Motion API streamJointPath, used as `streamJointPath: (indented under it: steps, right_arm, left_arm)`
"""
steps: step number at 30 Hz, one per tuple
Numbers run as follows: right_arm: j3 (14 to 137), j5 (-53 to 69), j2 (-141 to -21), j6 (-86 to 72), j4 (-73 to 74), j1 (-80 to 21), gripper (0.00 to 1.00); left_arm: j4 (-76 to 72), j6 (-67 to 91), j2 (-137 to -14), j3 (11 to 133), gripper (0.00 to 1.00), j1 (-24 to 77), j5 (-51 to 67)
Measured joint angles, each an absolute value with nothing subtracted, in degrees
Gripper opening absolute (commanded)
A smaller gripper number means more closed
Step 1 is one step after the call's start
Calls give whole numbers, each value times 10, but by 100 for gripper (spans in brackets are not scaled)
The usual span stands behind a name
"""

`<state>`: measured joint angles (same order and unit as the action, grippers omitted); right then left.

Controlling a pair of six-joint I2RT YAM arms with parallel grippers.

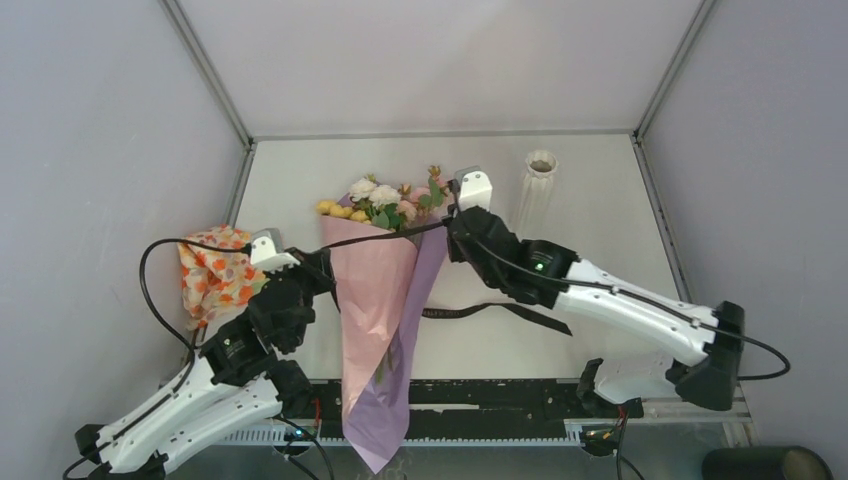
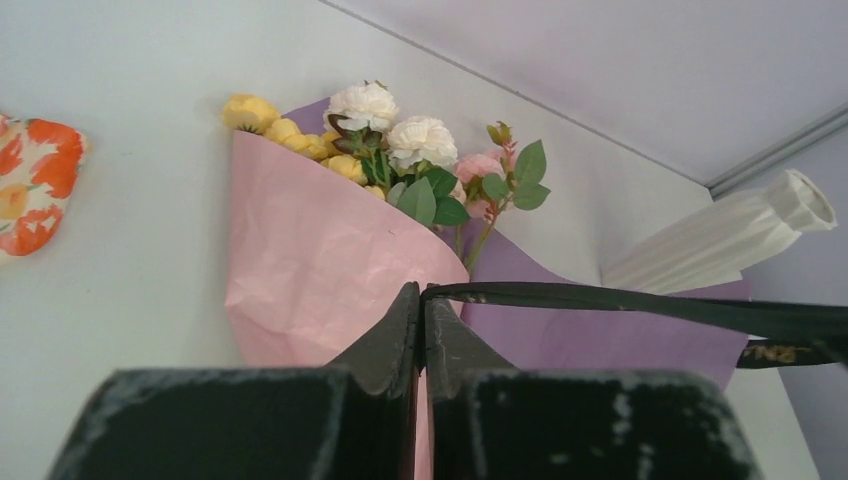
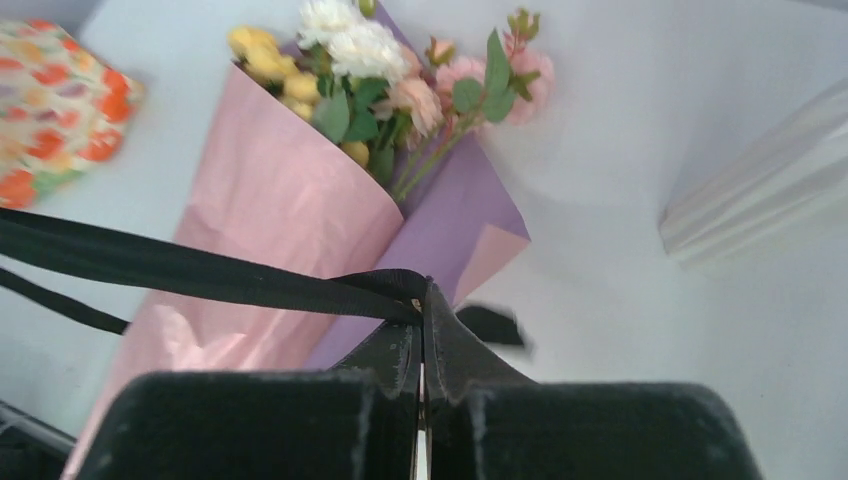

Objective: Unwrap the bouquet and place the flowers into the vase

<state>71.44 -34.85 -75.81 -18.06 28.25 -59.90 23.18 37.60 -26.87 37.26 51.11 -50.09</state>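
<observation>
Stems of the flowers (image 1: 385, 200) hide inside the bouquet (image 1: 375, 300). The left wrist view cuts off the orange cloth (image 2: 30, 185) at its edge. In the right wrist view the vase (image 3: 770, 190) is blurry and runs off the side.

I count one bouquet (image 1: 375, 290), wrapped in two paper sheets, one pink sheet (image 1: 368, 265) and one lilac sheet (image 1: 385, 420), with one black ribbon (image 2: 620, 300). Among the flowers (image 1: 385, 200) I make out two cream-white roses (image 2: 363, 105); the yellow and pink ones are too bunched to number. There is one vase (image 1: 537, 190) and one patterned cloth (image 1: 215, 275)
</observation>
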Motion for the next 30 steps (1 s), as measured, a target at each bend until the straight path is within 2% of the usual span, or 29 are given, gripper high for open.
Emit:
streamJointPath:
  steps: [7, 13, 20, 25, 28, 30]
  right_arm:
    - [716, -324, -669, -167, 288, -598, 2]
    - [725, -285, -660, -160, 291, -594, 0]
    - [761, -170, -720, -164, 234, -589, 0]
    - [839, -69, -829, -170, 196, -605, 1]
    - [914, -23, -915, -170, 187, -623, 12]
    - [966, 6, -977, -171, 182, -636, 30]
  left_arm:
    - [212, 377, -281, 372, 6, 511, -477]
    - [217, 381, -274, 372, 8, 505, -479]
    - [286, 424, -232, 372, 13, 495, -530]
    - [412, 533, -208, 380, 20, 494, -591]
    - [508, 605, -212, 395, 24, 494, -620]
    - [557, 642, -216, 406, 31, 494, -632]
